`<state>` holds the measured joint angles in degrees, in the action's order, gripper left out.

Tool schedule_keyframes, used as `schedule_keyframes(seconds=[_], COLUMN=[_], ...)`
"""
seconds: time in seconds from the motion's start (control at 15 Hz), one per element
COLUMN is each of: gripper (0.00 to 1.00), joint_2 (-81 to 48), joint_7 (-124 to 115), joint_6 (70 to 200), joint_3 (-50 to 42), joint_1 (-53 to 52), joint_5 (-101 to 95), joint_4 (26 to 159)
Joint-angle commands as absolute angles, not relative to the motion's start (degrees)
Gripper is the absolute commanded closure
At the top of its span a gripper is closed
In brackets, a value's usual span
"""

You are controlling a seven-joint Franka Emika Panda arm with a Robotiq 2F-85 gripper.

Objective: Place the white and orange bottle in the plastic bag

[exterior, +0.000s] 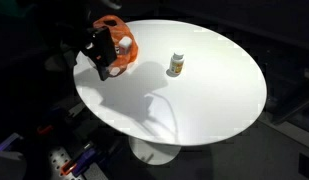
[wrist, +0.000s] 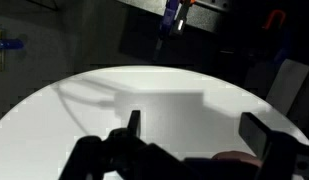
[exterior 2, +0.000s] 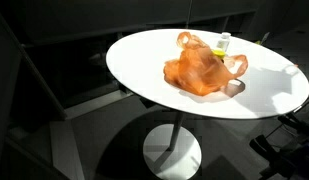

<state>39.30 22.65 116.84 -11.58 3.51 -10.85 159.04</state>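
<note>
The white and orange bottle (exterior: 176, 65) stands upright on the round white table (exterior: 214, 100), apart from everything else. It also shows in an exterior view (exterior 2: 223, 42), just behind the bag. The crumpled orange plastic bag (exterior: 124, 47) lies near the table's edge and is large in an exterior view (exterior 2: 199, 68). My gripper (exterior: 100, 58) hangs right beside the bag, well away from the bottle. In the wrist view the gripper (wrist: 194, 128) is open and empty over bare table, with a bit of the bag (wrist: 234, 158) below it. The bottle is out of the wrist view.
The table (exterior 2: 144, 70) stands on a single pedestal base (exterior 2: 174, 150). Dark surroundings and equipment lie past the table's edge (wrist: 184, 15). Cables and small parts sit on the floor below (exterior: 69, 160).
</note>
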Motion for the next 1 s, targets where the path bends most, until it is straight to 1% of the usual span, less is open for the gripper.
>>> schedule_keyframes(seconds=[0.0,0.53,0.93], gripper=[0.0,0.0,0.0], joint_2=[39.29,35.31,27.72], joint_7=[22.73,21.08,18.2], joint_6=[116.74,120.09,125.74], joint_3=[-11.41,-10.13,-7.35], joint_1=[3.65,2.83,2.02], joint_5=[-10.71,-10.39,-10.57], joint_4=[158.97,156.08,151.37])
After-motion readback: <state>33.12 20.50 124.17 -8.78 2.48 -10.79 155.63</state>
